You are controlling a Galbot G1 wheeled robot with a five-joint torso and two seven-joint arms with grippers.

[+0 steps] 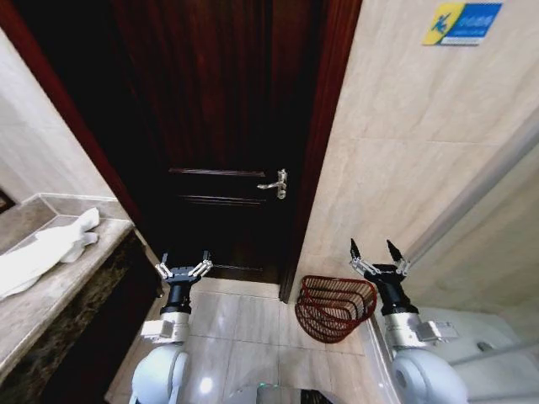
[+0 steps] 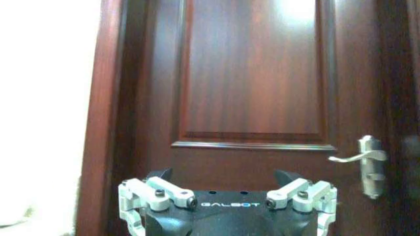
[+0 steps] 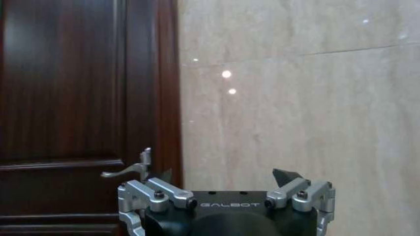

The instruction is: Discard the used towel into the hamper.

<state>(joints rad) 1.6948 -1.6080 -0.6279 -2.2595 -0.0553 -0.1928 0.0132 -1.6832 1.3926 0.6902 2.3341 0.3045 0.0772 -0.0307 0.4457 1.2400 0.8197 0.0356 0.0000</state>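
We see the white towel (image 1: 46, 248) crumpled on the table at 9 o'clock; the reddish-brown slatted hamper (image 1: 335, 308) is tilted on the floor at 5 o'clock.

Door (image 1: 227, 126): dark wood, polished; handle (image 1: 275, 183) shiny metal. Hamper (image 1: 335, 307): open slats, reddish-brown. Towel (image 1: 50, 246) was soft white cloth; worktop (image 1: 34, 307) polished stone.

2 glossy white rounded arm shells, each ending in a white wrist block, then a black cylindrical wrist. Left black-and-silver gripper (image 1: 183, 269): silver machined linkage bars, black pointed fingertips (image 2: 159, 173). Right black-and-silver gripper (image 1: 378, 255): same build, black tips (image 3: 285, 175). Dark bolts sit at the linkage pivots. White "GALBOT" lettering on each black gripper body, with 2 small holes above it.
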